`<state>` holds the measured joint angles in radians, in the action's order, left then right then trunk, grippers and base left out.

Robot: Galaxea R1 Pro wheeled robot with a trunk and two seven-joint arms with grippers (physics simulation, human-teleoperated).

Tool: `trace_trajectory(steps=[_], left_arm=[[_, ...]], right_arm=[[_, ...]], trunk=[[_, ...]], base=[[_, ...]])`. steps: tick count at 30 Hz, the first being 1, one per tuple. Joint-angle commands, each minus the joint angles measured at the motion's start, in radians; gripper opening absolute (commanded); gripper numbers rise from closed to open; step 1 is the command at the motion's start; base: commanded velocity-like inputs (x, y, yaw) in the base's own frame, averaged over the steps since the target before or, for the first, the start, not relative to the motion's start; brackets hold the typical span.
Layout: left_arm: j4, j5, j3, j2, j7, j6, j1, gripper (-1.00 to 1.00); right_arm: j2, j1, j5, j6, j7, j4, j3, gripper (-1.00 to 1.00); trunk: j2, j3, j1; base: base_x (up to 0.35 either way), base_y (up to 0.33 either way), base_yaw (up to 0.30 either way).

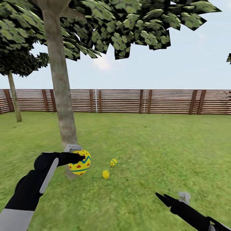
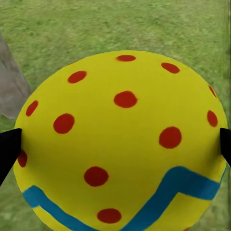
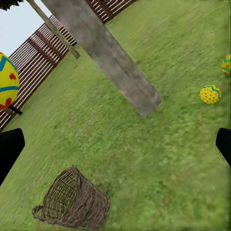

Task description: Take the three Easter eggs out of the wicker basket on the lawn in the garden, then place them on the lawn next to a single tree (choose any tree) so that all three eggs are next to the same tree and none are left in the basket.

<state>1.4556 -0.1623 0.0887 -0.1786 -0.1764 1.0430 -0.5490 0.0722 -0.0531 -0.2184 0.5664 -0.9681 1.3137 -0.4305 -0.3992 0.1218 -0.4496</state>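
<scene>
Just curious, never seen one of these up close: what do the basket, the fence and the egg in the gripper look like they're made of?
Basket: brown woven wicker, matte; the open weave lets light through. Fence: brown wood, in horizontal slats between posts. Egg: hard to tell, perhaps painted plastic or shell; its surface is smooth yellow with red dots and a blue zigzag band, with no visible grain. All are simulator renders, so these are looks only.

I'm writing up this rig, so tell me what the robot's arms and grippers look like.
Both arms are matte black. The left arm has a light grey panel along the forearm and a grey-white upper segment. The left gripper and right gripper have slim black tapered fingers with small grey brackets.
</scene>
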Motion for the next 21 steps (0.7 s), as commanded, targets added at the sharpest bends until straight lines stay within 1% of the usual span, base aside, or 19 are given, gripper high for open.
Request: trace_trajectory(steps=[1,21], left_arm=[[0.001,-0.005,0.001,-0.001,0.002,0.004,0.0,-1.0],[0.001,-0.005,0.001,-0.001,0.002,0.004,0.0,-1.0]], right_arm=[[0.0,-0.001,-0.006,0.007,-0.001,-0.001,-0.001,1.0],[0.0,-0.001,-0.006,0.009,0.0,-0.001,-0.001,1.0]], trunk=[[-0.001,0.0,0.0],[-0.001,0.007,0.0]], base=[[0.0,0.0,-0.277],[0.0,0.0,-0.277]])
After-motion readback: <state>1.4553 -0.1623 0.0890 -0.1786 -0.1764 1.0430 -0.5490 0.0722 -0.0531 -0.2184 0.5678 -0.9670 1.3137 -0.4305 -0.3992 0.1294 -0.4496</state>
